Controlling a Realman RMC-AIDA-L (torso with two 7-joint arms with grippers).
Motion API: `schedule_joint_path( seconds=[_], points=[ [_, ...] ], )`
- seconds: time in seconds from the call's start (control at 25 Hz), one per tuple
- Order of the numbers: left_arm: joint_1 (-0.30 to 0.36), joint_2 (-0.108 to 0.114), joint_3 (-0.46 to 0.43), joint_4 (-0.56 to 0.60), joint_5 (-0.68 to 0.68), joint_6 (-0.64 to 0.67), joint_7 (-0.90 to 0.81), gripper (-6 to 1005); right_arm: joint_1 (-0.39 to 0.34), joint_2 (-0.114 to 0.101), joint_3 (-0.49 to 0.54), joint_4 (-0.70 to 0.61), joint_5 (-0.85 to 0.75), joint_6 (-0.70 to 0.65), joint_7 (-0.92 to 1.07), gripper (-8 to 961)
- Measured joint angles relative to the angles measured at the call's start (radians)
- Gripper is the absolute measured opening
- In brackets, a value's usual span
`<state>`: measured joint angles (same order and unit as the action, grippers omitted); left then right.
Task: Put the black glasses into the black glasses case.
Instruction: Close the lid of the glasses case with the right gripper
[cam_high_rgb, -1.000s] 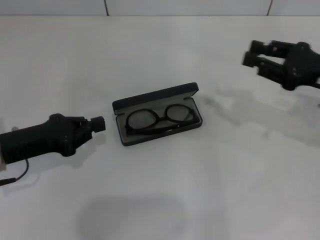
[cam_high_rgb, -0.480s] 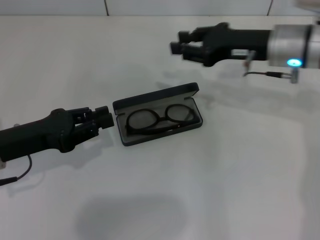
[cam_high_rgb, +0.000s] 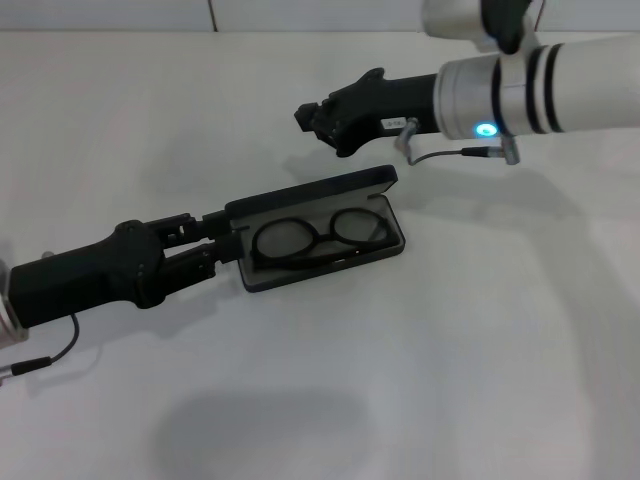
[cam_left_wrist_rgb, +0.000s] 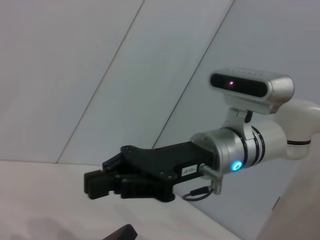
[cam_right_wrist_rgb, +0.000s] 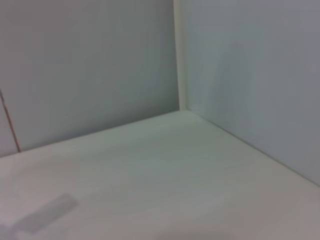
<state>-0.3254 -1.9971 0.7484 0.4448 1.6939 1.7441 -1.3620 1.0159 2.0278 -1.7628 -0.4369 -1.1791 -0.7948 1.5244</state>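
The left gripper was at the left end of the black glasses case, fingertips near the short end, whether touching it or not I honestly couldn't tell. They looked parted, one finger toward the lid side and one toward the base, not clamped on anything I could make out.

The right gripper was coming in from behind, hanging above the white table just past the raised lid, clear of it. From the left wrist view its fingers looked drawn together with nothing between them.

The black glasses were already lying flat on the grey lining inside the open case, lenses side by side, sitting lower than the left fingertips and nearer the front than the right gripper.

So my read: the putting-in part was done and what was left was shutting the thing. Looked like the left was set to brace the case while the right would push the lid down from behind. That'd need a gentle press on the lid edge, otherwise the case could skid across the table.
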Motion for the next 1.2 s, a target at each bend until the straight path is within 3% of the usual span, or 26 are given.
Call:
schedule_joint_path(
  seconds=[0.04,0.16,0.28,0.44,1.2],
  points=[
    [-0.001,-0.001,0.000,0.000,0.000,0.000,0.000,537,0.009,0.000,-0.038,0.000,0.024,0.023,0.013,179],
    [-0.003,-0.002,0.000,0.000,0.000,-0.001,0.001,460,0.025,0.000,-0.169,0.000,0.106,0.102,0.050,96],
    [-0.005,-0.006,0.000,0.000,-0.001,-0.012,0.001,429,0.026,0.000,-0.231,-0.007,0.148,0.134,0.058,14],
    [-0.008,-0.011,0.000,0.000,-0.001,-0.021,0.001,424,0.026,0.000,-0.325,-0.024,0.206,0.190,0.059,8],
    [-0.016,-0.015,0.000,0.000,-0.001,-0.027,0.006,423,0.008,0.000,-0.378,-0.032,0.205,0.161,0.080,9]
  ],
)
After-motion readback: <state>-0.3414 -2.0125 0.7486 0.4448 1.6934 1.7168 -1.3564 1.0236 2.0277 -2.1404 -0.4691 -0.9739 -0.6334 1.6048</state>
